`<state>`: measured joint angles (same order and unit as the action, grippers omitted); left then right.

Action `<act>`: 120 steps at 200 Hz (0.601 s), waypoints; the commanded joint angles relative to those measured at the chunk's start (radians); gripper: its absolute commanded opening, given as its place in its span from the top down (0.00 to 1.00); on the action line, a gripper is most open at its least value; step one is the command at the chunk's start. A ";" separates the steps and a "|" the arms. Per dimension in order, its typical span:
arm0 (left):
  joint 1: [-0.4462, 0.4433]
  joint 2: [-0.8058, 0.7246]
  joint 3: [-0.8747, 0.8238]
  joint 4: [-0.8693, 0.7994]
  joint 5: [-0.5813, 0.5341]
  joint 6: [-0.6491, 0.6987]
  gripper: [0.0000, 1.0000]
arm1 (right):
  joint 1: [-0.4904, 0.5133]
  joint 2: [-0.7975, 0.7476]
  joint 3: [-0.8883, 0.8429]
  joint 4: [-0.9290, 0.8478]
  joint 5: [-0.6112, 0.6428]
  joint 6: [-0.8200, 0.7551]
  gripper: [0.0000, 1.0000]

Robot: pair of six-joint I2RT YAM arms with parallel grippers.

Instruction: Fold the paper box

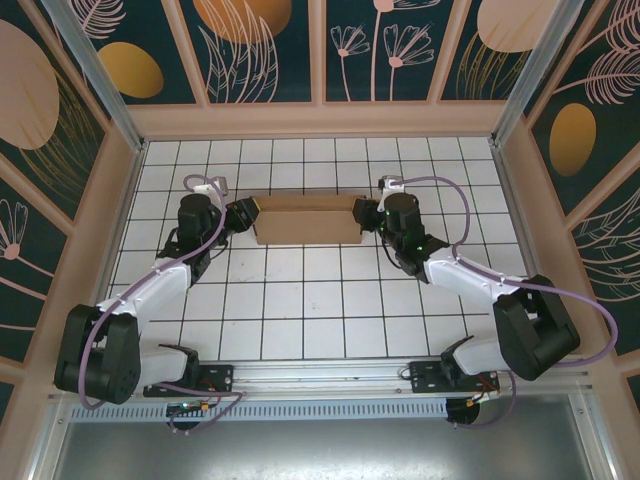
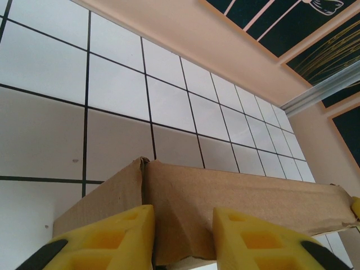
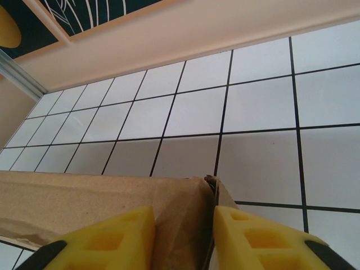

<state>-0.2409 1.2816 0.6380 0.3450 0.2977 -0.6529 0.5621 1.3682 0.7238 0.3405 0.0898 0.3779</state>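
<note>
Paper box (image 1: 305,220) is held up above the white tiled desk (image 1: 300,300), in the far half and about midway between the side walls, with its long sides running left to right. It is plain brown cardboard. From above, a narrow band runs along its far edge and a broader face is turned toward the arms.

The left pincer (image 1: 243,213) meets the left end of the paper box and the right pincer (image 1: 362,213) meets the right end, each arm reaching in from its own near corner of the desk.

In the left wrist view the yellow fingers (image 2: 112,239) stand on either side of a vertical corner fold of the box. Cardboard fills the gap between them, and the long wall runs away to the right. The jaws are partly closed and pinch that end of the box.

In the right wrist view the yellow fingers (image 3: 253,236) likewise have cardboard between them, at the corner where the long wall ends. These jaws also stand partly closed, clamped on the box.

Grey shadow covers the tiles just beyond the box in both wrist views.
</note>
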 commanded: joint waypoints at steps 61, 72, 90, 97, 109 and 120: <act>0.005 0.019 -0.141 -0.062 -0.032 -0.047 0.52 | 0.006 0.065 -0.101 -0.193 -0.066 0.032 0.54; 0.004 0.006 -0.144 -0.068 -0.040 -0.045 0.50 | 0.007 0.072 -0.109 -0.189 -0.070 0.032 0.53; 0.004 -0.023 -0.119 -0.095 -0.055 -0.033 0.48 | 0.007 0.062 -0.102 -0.199 -0.068 0.025 0.52; 0.005 -0.027 -0.104 -0.110 -0.058 -0.024 0.48 | 0.005 0.054 -0.099 -0.201 -0.059 0.021 0.51; 0.007 -0.017 -0.085 -0.126 -0.059 -0.012 0.47 | 0.004 0.047 -0.095 -0.199 -0.046 0.014 0.51; 0.010 0.010 -0.086 -0.117 -0.045 -0.012 0.47 | -0.001 0.056 -0.099 -0.192 -0.047 0.017 0.51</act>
<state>-0.2371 1.2503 0.5545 0.3771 0.2569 -0.6983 0.5571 1.3724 0.6888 0.3710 0.0742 0.4068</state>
